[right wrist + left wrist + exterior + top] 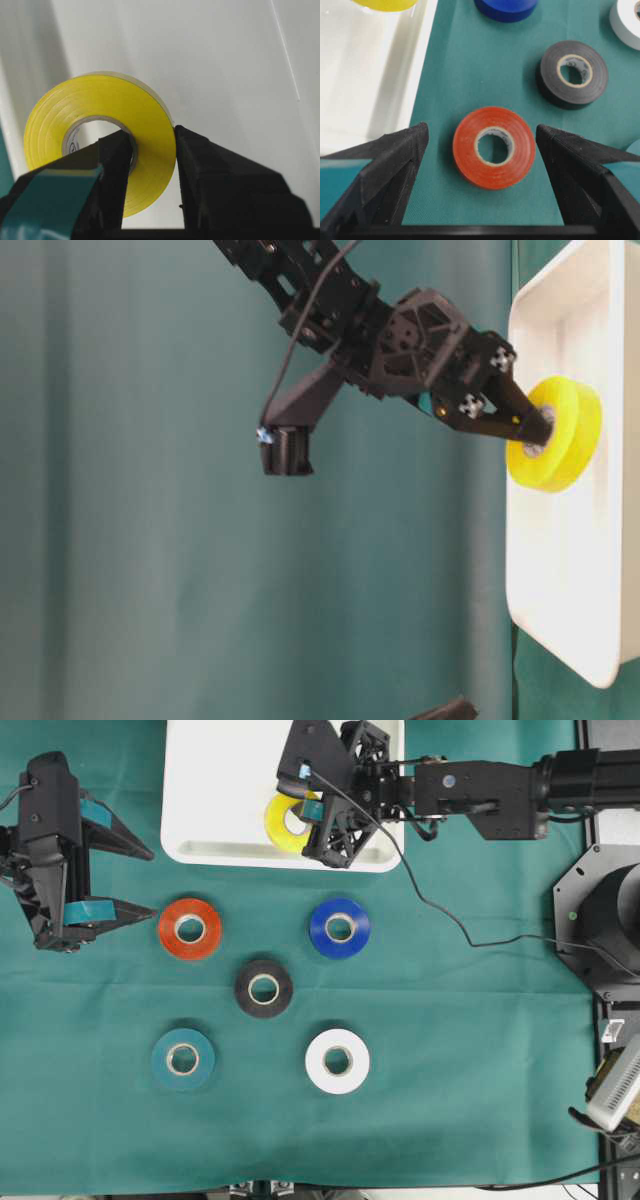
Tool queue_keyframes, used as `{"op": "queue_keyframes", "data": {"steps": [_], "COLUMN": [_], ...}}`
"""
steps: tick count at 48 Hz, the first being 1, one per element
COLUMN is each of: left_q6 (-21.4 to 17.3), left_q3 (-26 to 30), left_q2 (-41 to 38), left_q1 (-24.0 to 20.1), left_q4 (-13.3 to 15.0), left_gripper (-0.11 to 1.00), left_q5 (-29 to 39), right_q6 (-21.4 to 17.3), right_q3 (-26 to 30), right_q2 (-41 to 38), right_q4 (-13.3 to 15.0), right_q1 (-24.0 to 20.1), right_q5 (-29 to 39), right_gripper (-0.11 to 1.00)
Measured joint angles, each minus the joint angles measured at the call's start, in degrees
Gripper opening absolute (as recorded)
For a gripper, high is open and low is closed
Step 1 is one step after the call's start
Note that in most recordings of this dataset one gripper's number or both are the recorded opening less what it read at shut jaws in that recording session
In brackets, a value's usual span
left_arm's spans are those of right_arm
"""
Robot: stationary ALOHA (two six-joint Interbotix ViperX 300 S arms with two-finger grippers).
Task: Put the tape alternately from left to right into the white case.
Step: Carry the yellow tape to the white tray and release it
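My right gripper [305,812] is shut on the yellow tape roll [278,822], with one finger through its core and the other on its outer face [150,125]. It holds the roll over the near part of the white case [220,780]. I cannot tell whether the roll touches the case floor [560,570]. My left gripper [148,880] stands open just left of the red roll [168,928]; in the left wrist view that roll [470,150] lies on the cloth between and just ahead of the fingertips. Blue [318,928], black [244,988], teal [162,1060] and white [316,1061] rolls lie flat on the green cloth.
The case's near rim [415,85] runs close behind the red roll. A black cable [440,910] trails from the right arm across the cloth. Black equipment [610,920] stands at the right edge of the table.
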State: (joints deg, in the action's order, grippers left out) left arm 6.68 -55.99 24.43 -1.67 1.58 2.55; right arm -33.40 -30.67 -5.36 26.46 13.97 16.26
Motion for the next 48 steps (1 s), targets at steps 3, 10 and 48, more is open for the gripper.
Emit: {"op": "queue_keyframes", "data": {"steps": [3,10,48], "left_q6": [-0.1,-0.1,-0.1], "left_q3": [0.0,0.1,-0.6], "left_q2": [0.0,0.0,0.0], "left_q1": [0.0,0.0,0.0], "left_q4": [0.0,0.1,0.1], "left_gripper": [0.75,0.75,0.75], "left_q5": [0.0,0.0,0.0], "right_q6": [0.0,0.0,0.6], "right_q3": [0.4,0.9,1.0], "right_q2": [-0.7,-2.0,-2.6], "right_q4": [0.2,0.3,1.2], "right_q1": [0.2,0.9,1.3], "right_q5": [0.1,0.0,-2.9], "right_gripper": [0.25,0.25,0.84]}}
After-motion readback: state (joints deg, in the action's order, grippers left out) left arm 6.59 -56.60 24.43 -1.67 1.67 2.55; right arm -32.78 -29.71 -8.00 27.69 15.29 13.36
